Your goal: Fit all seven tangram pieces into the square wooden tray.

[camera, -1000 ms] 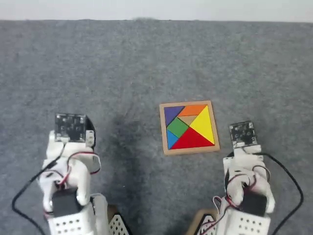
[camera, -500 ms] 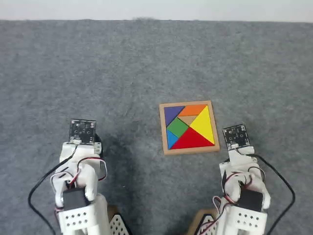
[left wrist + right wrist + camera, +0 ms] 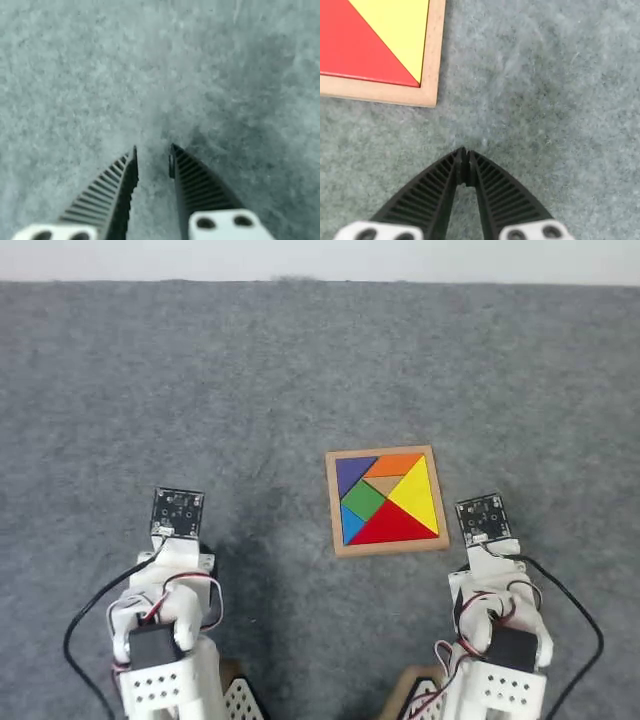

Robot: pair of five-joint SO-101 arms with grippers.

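Observation:
The square wooden tray (image 3: pixel 334 502) lies right of the table's middle, filled edge to edge with coloured tangram pieces: purple (image 3: pixel 350 473), orange (image 3: pixel 396 463), brown (image 3: pixel 383 483), green (image 3: pixel 362 500), blue (image 3: pixel 349 525), yellow (image 3: pixel 418 498) and red (image 3: pixel 390 526). My right gripper (image 3: pixel 464 151) is shut and empty over bare carpet, just off the tray's near right corner (image 3: pixel 431 97), where the red piece (image 3: pixel 360 55) and the yellow piece (image 3: pixel 395 22) meet. My left gripper (image 3: pixel 152 148) hangs over bare carpet with its fingers slightly apart and nothing between them.
Grey carpet (image 3: pixel 200 380) covers the table up to a pale wall strip at the far edge. The left arm (image 3: pixel 170 590) and the right arm (image 3: pixel 495 610) rise from their bases at the near edge, with cables looping beside them.
The left arm has drawn back toward the near edge and shifted slightly right. The right arm pulled back a little, then held still. The tray and pieces have not moved.

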